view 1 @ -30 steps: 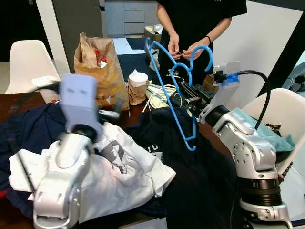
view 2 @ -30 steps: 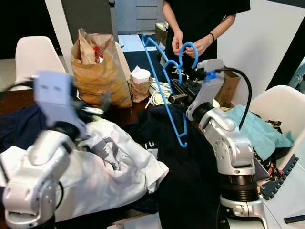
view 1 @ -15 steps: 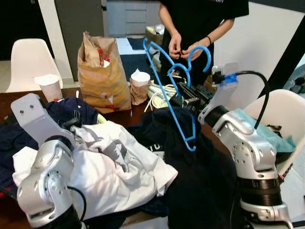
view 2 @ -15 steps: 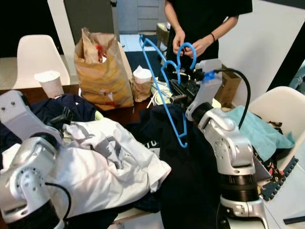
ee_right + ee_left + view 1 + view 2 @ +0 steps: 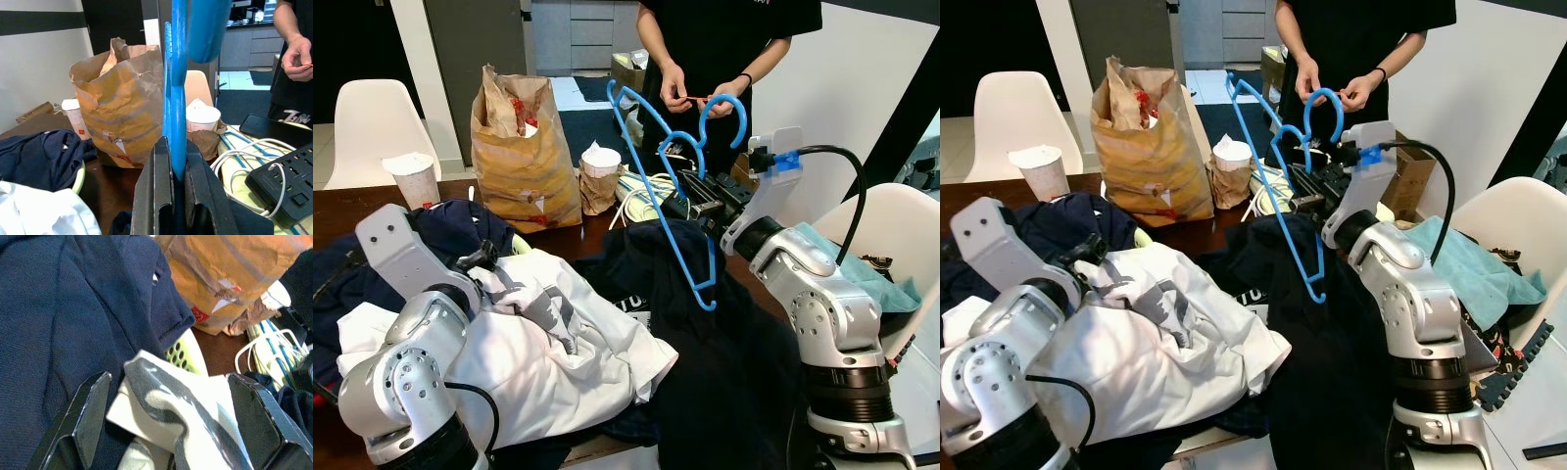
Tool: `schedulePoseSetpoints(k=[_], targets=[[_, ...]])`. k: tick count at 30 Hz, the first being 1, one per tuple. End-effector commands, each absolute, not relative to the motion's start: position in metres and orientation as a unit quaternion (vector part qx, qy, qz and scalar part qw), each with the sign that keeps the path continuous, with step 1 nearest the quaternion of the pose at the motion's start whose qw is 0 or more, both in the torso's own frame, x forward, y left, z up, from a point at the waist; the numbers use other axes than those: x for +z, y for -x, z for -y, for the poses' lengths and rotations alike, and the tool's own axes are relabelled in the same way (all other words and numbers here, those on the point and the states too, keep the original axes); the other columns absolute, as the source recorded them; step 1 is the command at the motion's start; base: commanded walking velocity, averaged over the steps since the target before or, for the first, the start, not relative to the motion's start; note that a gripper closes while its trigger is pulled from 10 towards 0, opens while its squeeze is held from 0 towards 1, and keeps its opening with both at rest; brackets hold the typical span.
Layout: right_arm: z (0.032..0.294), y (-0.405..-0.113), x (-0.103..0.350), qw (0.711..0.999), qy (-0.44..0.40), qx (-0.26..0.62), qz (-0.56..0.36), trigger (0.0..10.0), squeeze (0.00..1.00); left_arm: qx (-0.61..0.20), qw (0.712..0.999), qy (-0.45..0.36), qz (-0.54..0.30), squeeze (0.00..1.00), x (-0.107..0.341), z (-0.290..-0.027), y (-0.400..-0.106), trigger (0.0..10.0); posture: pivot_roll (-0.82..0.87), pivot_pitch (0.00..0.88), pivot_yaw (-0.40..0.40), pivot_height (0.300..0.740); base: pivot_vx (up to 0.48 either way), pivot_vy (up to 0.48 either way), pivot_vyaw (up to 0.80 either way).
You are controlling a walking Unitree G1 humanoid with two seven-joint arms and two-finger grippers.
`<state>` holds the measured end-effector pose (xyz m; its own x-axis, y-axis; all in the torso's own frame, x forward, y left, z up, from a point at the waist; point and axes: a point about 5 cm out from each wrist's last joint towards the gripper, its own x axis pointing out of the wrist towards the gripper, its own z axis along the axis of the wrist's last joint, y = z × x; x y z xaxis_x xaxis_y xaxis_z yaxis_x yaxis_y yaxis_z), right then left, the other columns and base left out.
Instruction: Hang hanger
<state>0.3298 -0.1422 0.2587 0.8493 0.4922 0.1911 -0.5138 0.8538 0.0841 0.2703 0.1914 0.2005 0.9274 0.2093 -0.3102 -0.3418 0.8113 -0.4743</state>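
Observation:
A blue plastic hanger stands up over the table, its hook at the top near a person's hands. My right gripper is shut on the hanger's neck, just below the hook. A dark navy garment hangs below the hanger and down the table's near side. My left gripper is open, its wide-set fingers straddling a fold of a white and grey shirt that lies on another navy garment.
A large brown paper bag, a paper cup and a small crumpled paper bag stand on the dark table. A power strip with cables lies near the hanger. White chairs stand left and right; a teal cloth lies on the right one.
My left arm has come down and turned at the left of the view, and its gripper now sits on the white shirt. The right gripper and hanger have barely moved.

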Motion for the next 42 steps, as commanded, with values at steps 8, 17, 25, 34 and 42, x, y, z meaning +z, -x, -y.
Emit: schedulePoseSetpoints(k=[8,17,25,34,42], targets=[[0.144,-0.331,0.258,0.960,-0.063,0.260,0.077,10.0,0.00,0.087,0.910,0.359,-0.191,0.00,0.181,-0.146,-0.266,10.0,0.02,0.000,-0.055,0.740,0.000,0.000,0.00],[0.138,-0.328,0.255,0.959,-0.066,0.266,0.070,10.0,0.00,0.075,0.905,0.365,-0.204,0.00,0.176,-0.142,-0.262,0.0,0.02,0.000,-0.059,0.740,0.000,0.000,0.00],[0.137,-0.330,0.257,0.959,-0.068,0.264,0.073,10.0,0.00,0.061,0.901,0.376,-0.208,0.00,0.178,-0.143,-0.263,0.0,0.02,0.000,-0.058,0.740,0.000,0.000,0.00],[0.137,-0.331,0.257,0.960,-0.068,0.263,0.073,10.0,0.00,0.140,0.931,0.320,-0.108,0.00,0.208,-0.189,-0.270,0.0,0.03,0.000,-0.061,0.740,0.000,0.000,0.00],[0.137,-0.332,0.257,0.960,-0.068,0.263,0.073,10.0,0.00,0.167,0.940,0.287,-0.075,0.00,0.220,-0.204,-0.270,0.0,0.03,0.000,-0.061,0.740,0.000,0.000,0.00]])
